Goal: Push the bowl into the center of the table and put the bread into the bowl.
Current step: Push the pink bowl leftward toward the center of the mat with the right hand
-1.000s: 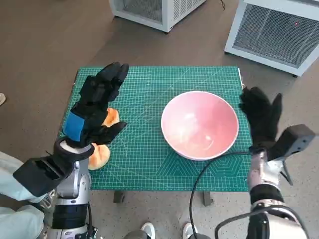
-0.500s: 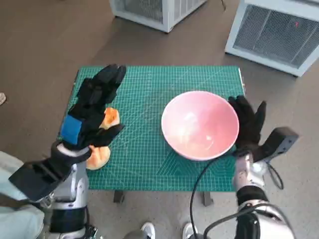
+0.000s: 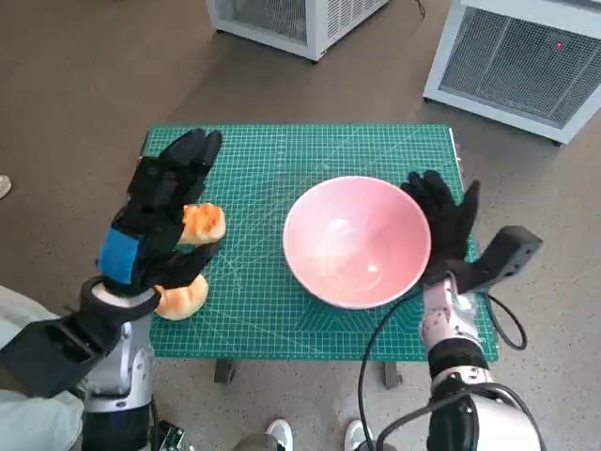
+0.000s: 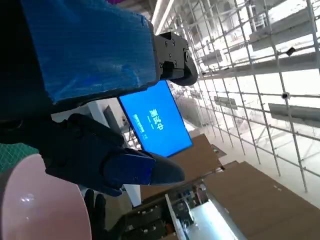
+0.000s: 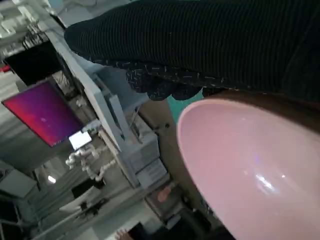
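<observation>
Head view is showing the right hand (image 3: 443, 225) standing upright at the right side of the pink bowl (image 3: 357, 241), fingers spread apart and pointing toward the far edge of the table, palm facing the bowl's wall and touching or very nearly touching its rim. It is holding nothing. The right forearm (image 3: 449, 324) is rising from below the near table edge, with a black cable looping beside it. In the right wrist view the knitted glove (image 5: 210, 45) is lying directly against the pink rim (image 5: 240, 155), which supports contact.

The left hand (image 3: 155, 221) is raised over the left part of the table, fingers extended and spread, pointing away from the robot, blue tape showing on its back. It is gripping nothing. It is hovering above the bread, partly covering it; it is not touching the bread.

Two pieces of bread are lying on the green cutting mat (image 3: 282, 160): one bread roll (image 3: 203, 224) just beside the left hand's fingers, another bread roll (image 3: 183, 297) near the mat's front left corner, under the wrist. The bowl is sitting upright, somewhat right of the mat's middle, well apart from the bread.
</observation>
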You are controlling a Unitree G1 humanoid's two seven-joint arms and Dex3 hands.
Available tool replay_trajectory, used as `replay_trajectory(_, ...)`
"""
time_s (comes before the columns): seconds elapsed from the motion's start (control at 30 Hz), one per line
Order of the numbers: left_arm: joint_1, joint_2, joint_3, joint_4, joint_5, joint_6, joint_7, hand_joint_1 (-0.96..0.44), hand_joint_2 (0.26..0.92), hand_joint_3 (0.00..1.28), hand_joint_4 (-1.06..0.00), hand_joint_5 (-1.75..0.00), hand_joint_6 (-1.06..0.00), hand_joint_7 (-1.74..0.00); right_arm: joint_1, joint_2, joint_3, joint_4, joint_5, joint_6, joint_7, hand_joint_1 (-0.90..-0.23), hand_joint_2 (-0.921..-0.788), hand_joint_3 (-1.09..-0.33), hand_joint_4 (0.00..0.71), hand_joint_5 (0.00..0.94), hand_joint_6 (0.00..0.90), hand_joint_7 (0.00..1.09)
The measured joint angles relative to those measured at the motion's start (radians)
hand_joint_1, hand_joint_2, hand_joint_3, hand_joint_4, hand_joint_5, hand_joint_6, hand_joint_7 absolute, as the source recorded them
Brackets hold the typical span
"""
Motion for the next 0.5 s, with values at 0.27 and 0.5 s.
replay_trajectory(0.27,0.03,0.005,0.006,-0.043,0.006,0.024,0.027,-0.6,0.921,0.25,-0.23,0.0,-0.04,-0.62,-0.032,0.029,0.0,0.005,-0.001,0.014,-0.009,-0.597,-0.921,-0.826,0.161,0.006,0.076,0.49)
replay_trajectory(0.5,0.062,0.006,0.013,-0.088,0.023,0.047,0.061,-0.61,0.921,0.24,-0.24,-0.01,-0.04,-0.63,-0.057,0.06,0.002,0.009,-0.006,0.025,-0.016,-0.595,-0.921,-0.827,0.17,0.005,0.109,0.46)
